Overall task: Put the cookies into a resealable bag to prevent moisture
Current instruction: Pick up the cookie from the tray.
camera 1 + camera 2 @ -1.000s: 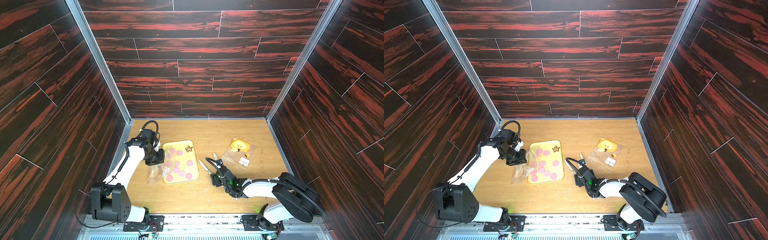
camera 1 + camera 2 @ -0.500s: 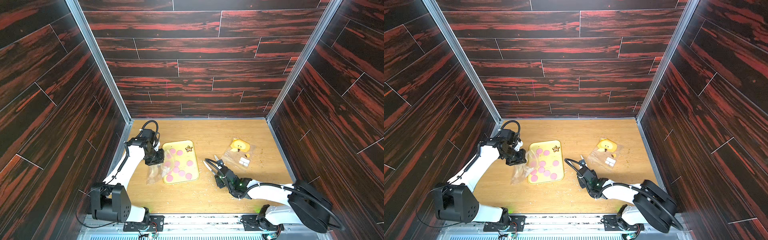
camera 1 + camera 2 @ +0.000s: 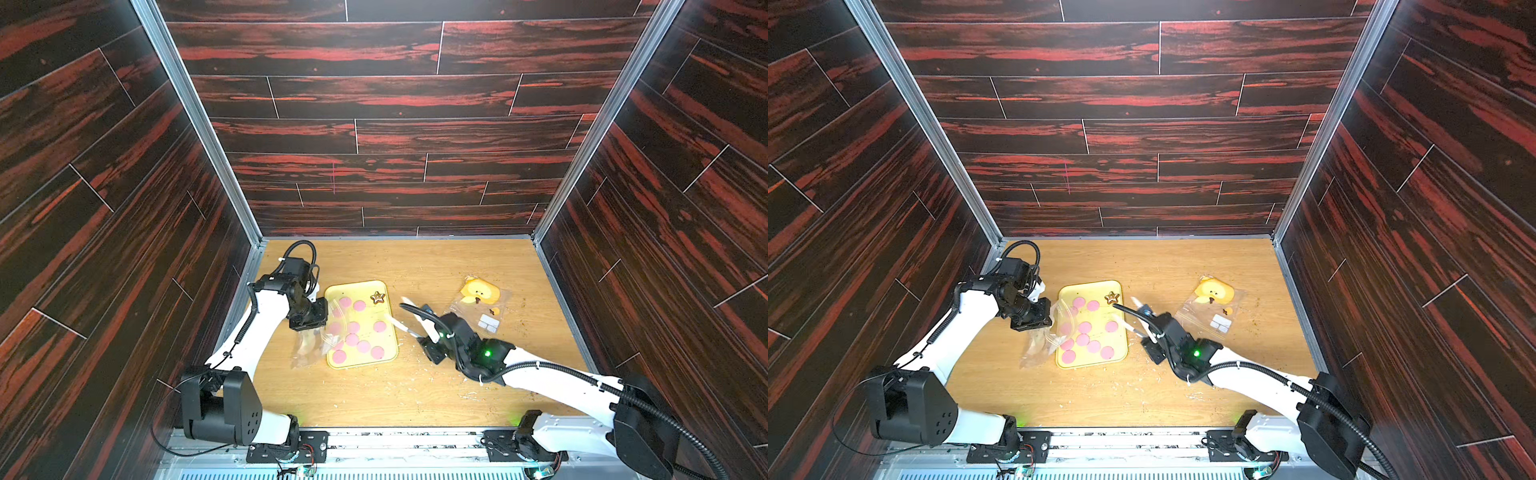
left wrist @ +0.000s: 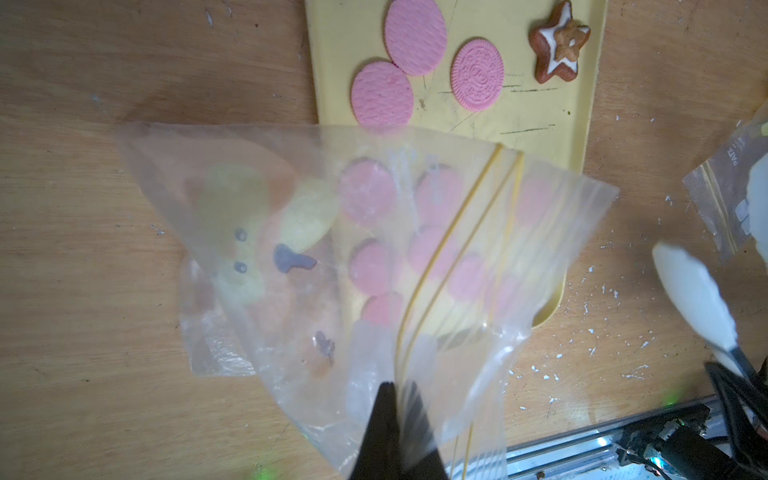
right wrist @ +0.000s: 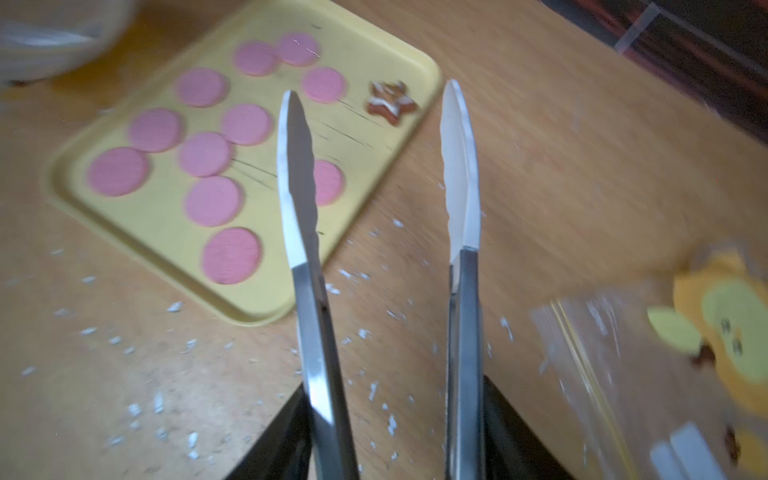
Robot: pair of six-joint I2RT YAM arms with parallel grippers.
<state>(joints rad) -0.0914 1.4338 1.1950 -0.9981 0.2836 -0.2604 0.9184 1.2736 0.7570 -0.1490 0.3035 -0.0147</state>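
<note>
In a top view's lower middle, the left claw (image 3: 311,329) pinches the clear bag (image 3: 305,351); the right claw (image 5: 394,395) grips tongs (image 5: 297,187), tips apart, near pink cookies (image 5: 212,199) on a yellow tray (image 5: 357,137).

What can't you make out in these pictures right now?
- Left wrist view: the clear bag veils most cookies; count unclear.
- Right wrist view: the tongs cover part of one cookie; blur smears the second bag.
- Both top views: the left pincer hides its tips under its own body.
- Right pincer: cut off by the right wrist picture's edge.
</note>
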